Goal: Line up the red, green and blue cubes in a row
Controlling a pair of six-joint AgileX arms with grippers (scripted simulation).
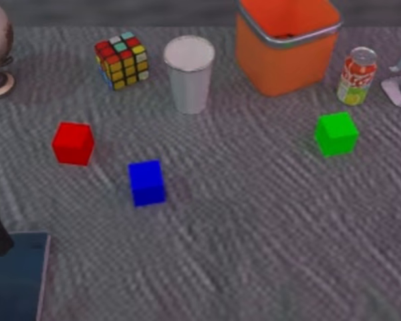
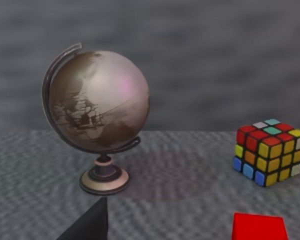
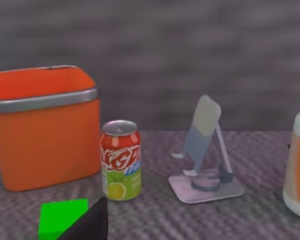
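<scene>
At the back of the grey textured table (image 1: 254, 221), an orange plastic bin with a metal rim (image 1: 286, 47) and a white paper cup (image 1: 189, 72) are standing upright, their insides showing. A multicoloured puzzle cube (image 1: 122, 60) and a soda can (image 1: 357, 75) are flanking them. The bright red cube (image 1: 73, 143) is sitting at the left, the deep blue cube (image 1: 147, 182) just beside it, and the bright green cube (image 1: 336, 133) well apart at the right. Whether either gripper is released or clenched, I cannot tell.
</scene>
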